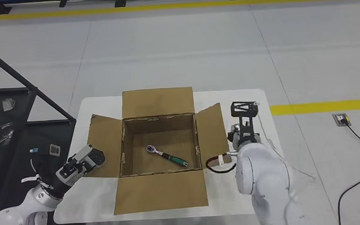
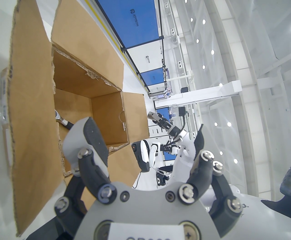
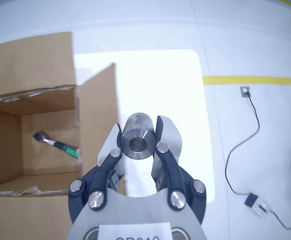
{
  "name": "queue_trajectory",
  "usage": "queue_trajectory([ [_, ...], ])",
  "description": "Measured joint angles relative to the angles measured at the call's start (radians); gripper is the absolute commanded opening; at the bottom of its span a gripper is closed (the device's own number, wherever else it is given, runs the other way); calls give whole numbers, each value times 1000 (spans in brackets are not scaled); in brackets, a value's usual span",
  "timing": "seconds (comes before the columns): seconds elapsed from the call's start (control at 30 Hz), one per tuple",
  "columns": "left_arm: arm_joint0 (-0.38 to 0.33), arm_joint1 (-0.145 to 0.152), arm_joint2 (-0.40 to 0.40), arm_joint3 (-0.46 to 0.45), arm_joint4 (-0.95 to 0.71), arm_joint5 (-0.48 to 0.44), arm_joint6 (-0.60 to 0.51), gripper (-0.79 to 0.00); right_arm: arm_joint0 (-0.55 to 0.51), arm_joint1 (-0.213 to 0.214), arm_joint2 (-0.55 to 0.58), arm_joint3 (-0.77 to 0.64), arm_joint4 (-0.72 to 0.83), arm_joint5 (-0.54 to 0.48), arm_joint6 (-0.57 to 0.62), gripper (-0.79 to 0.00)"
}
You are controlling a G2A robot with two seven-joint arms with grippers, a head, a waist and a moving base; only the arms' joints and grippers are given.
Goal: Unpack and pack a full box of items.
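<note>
The right end effector point(image 3: 137, 127) is clamped on a short metal cylinder point(image 3: 137, 136), one finger pressed to each side, the bored end facing back toward the wrist. It hangs above the white surface point(image 1: 227, 100), just beside the raised right-hand flap of the cardboard box point(image 1: 157, 102). The left end effector point(image 2: 145, 137) is spread wide apart with nothing between its dark pads point(image 2: 94, 136), sitting low by the box's left-hand flap at the edge of the surface. The box stands open in the middle of the surface, all four flaps folded out. Down on its floor lies a ratchet wrench point(image 1: 166, 155), slanted, its head toward the far left and its green-ended handle toward the near right. A yellow line point(image 1: 320, 106) runs across the floor off to the right.
</note>
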Motion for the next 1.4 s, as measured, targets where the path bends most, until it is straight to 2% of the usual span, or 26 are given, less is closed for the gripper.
queue_trajectory([
  [0.1,0,0,0,0,0,0,0,0,9,1,63,80,29,-7,10,-785],
  [0.3,0,0,0,0,0,0,0,0,102,3,176,359,104,-26,-4,-785],
  [0.47,0,0,0,0,0,0,0,0,168,6,253,567,220,-51,-95,-785],
  [0.63,0,0,0,0,0,0,0,0,218,5,262,728,243,-52,-160,-785],
  [1.0,0,0,0,0,0,0,0,0,283,6,245,878,220,-37,-194,-785],
  [1.4,0,0,0,0,0,0,0,0,328,8,261,984,277,-64,-237,-785],
])
